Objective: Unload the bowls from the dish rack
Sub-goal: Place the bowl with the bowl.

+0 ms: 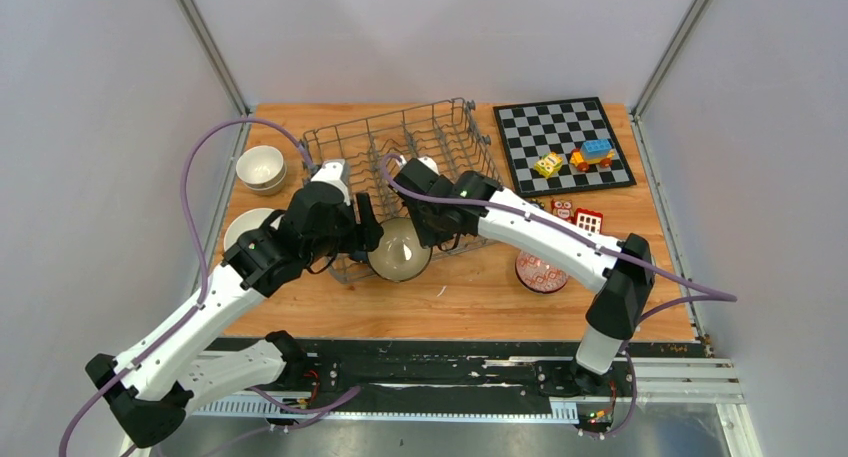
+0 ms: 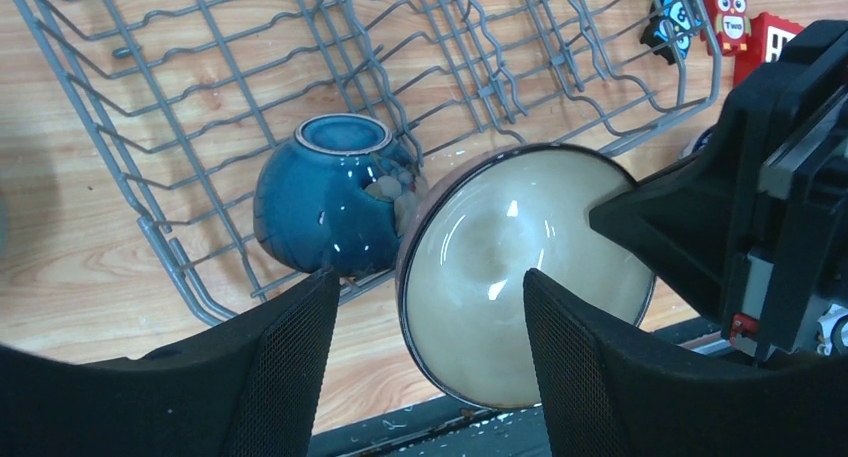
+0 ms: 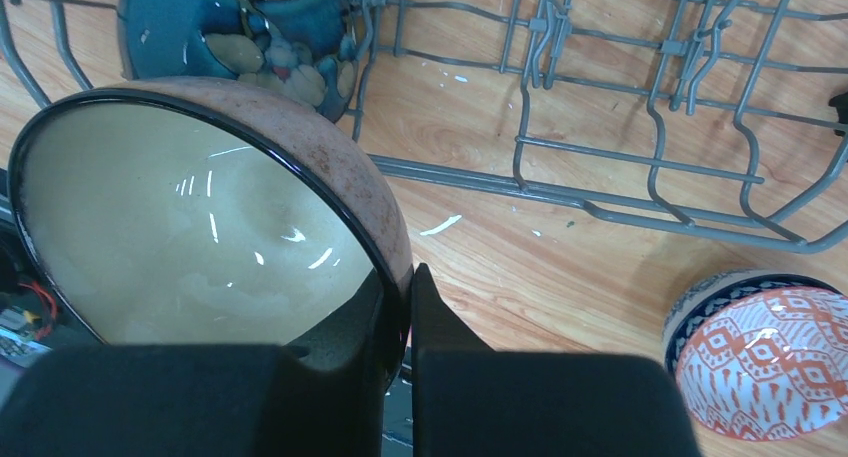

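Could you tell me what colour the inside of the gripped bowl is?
Glossy cream; the bowl shows best in the right wrist view.

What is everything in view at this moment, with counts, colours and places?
dish rack: one, grey wire, back middle of the table.
beige bowl: one, cream inside, pinkish outside, on edge at the rack's near side.
blue bowl: one, glazed blue, in the rack beside the beige bowl.
white bowls: at least two, left of the rack; the nearer one is partly hidden.
patterned bowls: two, an orange and white one inside a blue-patterned one, right of the rack.
chessboard: one, black and white, back right.
toy blocks: yellow and blue-orange on the chessboard; red and white ones just in front of it.
table: one, wood.
left pincer: open, facing the beige bowl.
right pincer: shut on the beige bowl's rim.
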